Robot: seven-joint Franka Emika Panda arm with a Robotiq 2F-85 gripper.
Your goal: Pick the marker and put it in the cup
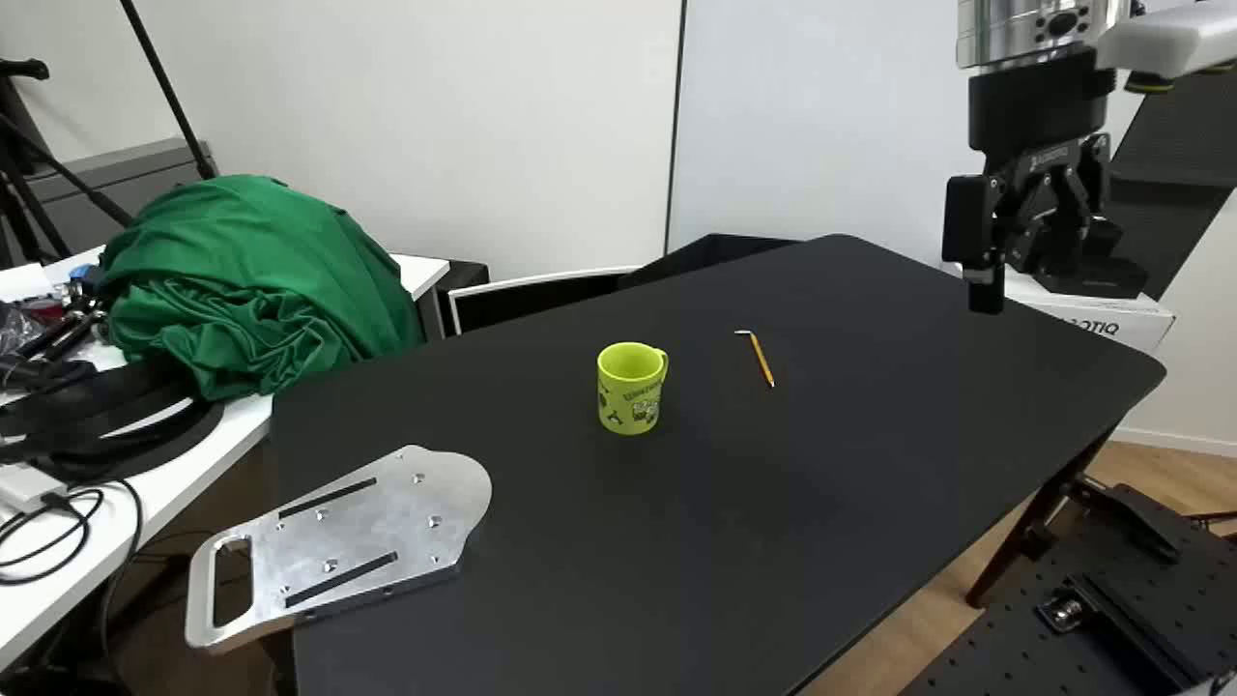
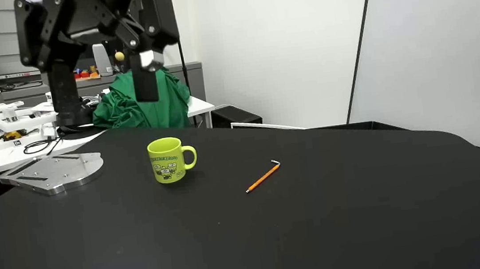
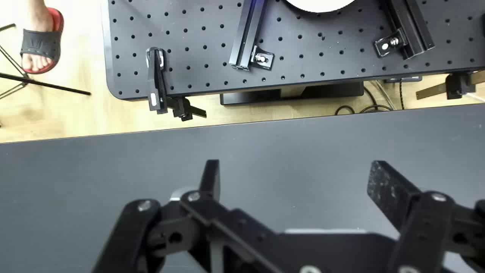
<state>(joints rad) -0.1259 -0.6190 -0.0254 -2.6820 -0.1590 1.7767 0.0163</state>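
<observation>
The marker is a thin orange stick with a bent silver end. It lies on the black table and also shows in an exterior view. The lime-green cup stands upright beside it, apart from it, and shows in an exterior view with its handle toward the marker. The cup's inside bottom is hidden. My gripper is open and high above the table. In the wrist view the gripper has only bare table between its wide-apart fingers; neither marker nor cup is in that view.
A silver metal plate lies at the table's end beyond the cup and overhangs the edge. A white side table with a green cloth stands behind. A black perforated base plate borders the table. A person's foot is on the floor.
</observation>
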